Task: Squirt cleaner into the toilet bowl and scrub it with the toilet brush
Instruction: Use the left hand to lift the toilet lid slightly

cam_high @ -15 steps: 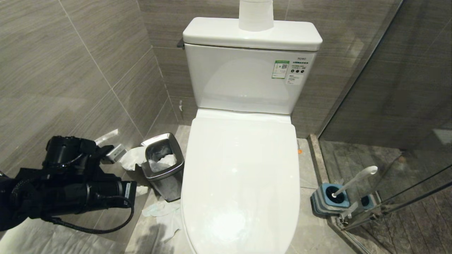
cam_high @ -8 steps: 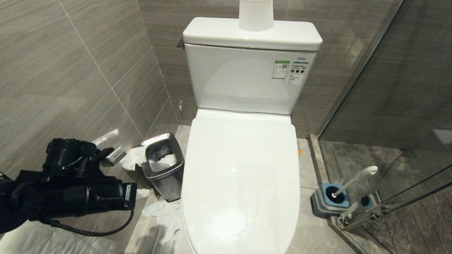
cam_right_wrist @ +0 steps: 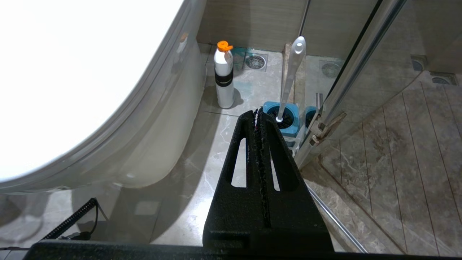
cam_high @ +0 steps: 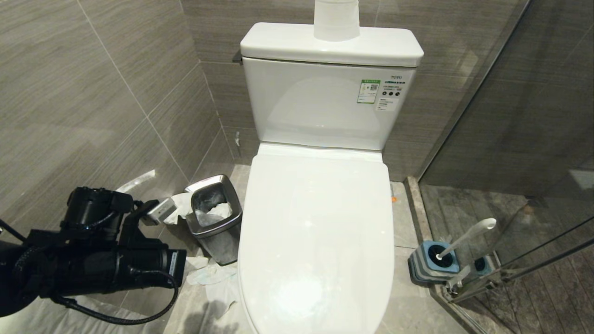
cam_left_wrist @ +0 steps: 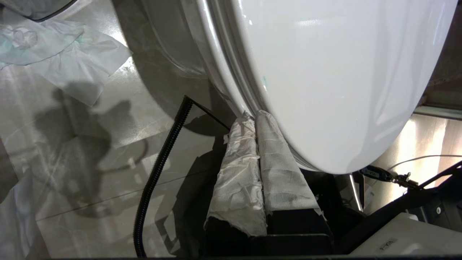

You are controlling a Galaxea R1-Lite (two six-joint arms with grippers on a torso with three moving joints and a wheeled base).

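The toilet bowl [cam_high: 315, 232] is white, and its closed lid hides the basin. The toilet brush [cam_high: 466, 236] leans in a blue-and-grey holder [cam_high: 434, 262] on the floor to the toilet's right. My left gripper [cam_high: 160, 211] hangs low at the toilet's left. Its white-wrapped fingers are pressed shut with nothing between them. In the left wrist view the left gripper [cam_left_wrist: 254, 117] sits by the lid's rim [cam_left_wrist: 231, 90]. My right gripper [cam_right_wrist: 258, 112] is shut and empty, pointing toward the brush [cam_right_wrist: 292, 72]. A white cleaner bottle [cam_right_wrist: 223, 76] with an orange cap stands beside the bowl.
A steel bin [cam_high: 213, 213] holding tissue stands between the left arm and the toilet. Crumpled tissues [cam_high: 213, 278] lie on the floor. A glass shower door [cam_high: 510, 139] closes off the right side. A paper roll [cam_high: 336, 18] stands on the tank.
My left arm has shifted a little down and to the right in the head view, nearer the bin. The right arm and everything else have stayed still.
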